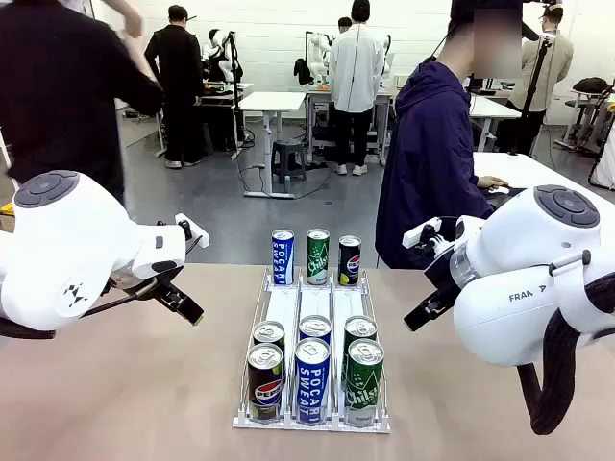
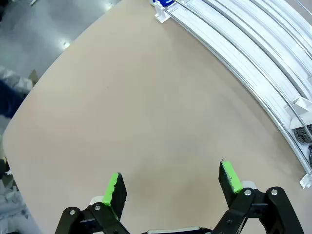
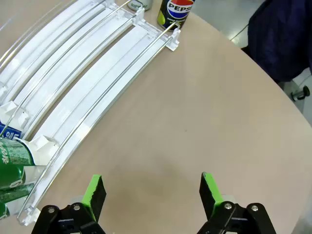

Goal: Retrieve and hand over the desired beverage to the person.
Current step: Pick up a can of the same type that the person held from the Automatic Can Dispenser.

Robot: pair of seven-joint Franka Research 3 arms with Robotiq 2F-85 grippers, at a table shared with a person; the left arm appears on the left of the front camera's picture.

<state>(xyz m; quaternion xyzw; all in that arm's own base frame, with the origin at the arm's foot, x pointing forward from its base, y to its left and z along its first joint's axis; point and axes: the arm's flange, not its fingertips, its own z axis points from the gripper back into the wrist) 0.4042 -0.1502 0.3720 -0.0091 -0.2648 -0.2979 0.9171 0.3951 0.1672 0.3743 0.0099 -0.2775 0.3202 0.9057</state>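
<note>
The left gripper (image 2: pixel 170 183) hangs over the bare beige tabletop (image 2: pixel 122 97), its green-padded jaws spread wide and empty. The right gripper (image 3: pixel 152 192) gapes just as wide, nothing between its pads. Between the arms stands the white three-lane plastic rack (image 1: pixel 285 312) holding aluminium drink cans (image 1: pixel 311 376), three at the far end and six in front. The person in the dark purple hooded jacket (image 1: pixel 423 163) stands at the table's far edge, seemingly turned sideways.

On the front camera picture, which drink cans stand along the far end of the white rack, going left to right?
blue Pocari Sweat can → green Chilsung can → black Pepsi can
</note>
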